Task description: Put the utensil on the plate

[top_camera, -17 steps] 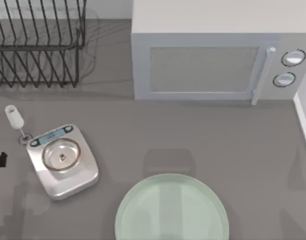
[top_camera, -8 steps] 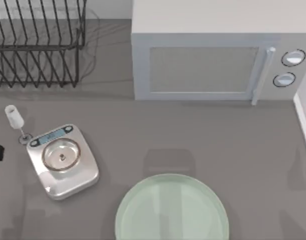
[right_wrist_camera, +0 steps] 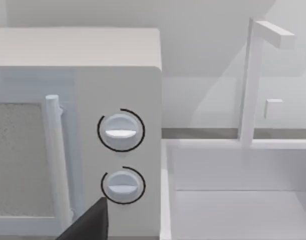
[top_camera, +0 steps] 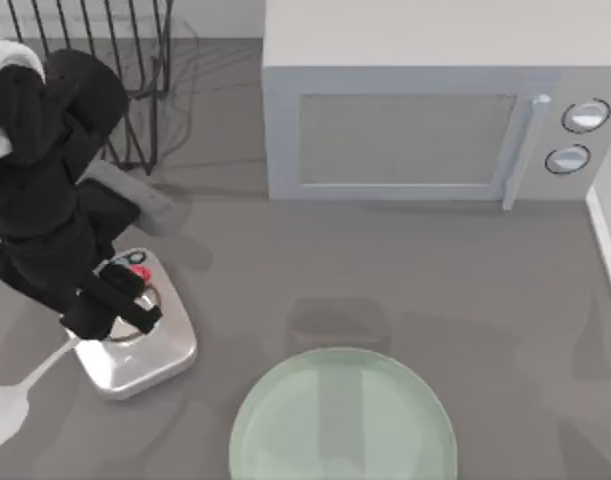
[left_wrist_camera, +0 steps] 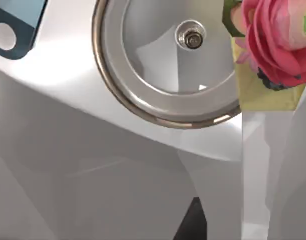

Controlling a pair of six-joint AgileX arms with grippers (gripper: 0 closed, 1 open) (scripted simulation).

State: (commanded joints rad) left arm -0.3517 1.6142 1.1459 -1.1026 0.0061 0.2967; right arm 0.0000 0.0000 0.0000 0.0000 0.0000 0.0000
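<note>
The utensil, a white spoon (top_camera: 7, 412), hangs near the table's front left corner. Its slim handle (top_camera: 55, 360) runs up to my left gripper (top_camera: 82, 338), which is shut on the handle's end above the steel scale (top_camera: 145, 360). In the left wrist view the white handle (left_wrist_camera: 255, 170) passes beside the scale's round pan (left_wrist_camera: 158, 65), with a dark fingertip (left_wrist_camera: 193, 222) close by. The pale mint-green plate (top_camera: 285, 420) lies at the front centre, well to the right of the spoon. A dark part of my right gripper (right_wrist_camera: 90, 222) points at the microwave's knobs.
A white microwave (top_camera: 405, 130) stands at the back centre and right, its two knobs (right_wrist_camera: 121, 131) facing the right wrist camera. A black wire rack (top_camera: 135, 60) sits at the back left behind my left arm. A pink flower picture (left_wrist_camera: 273, 45) shows beside the scale pan.
My left arm has swung in over the scale. The spoon has come into view and now hangs from the gripper at the front left.
</note>
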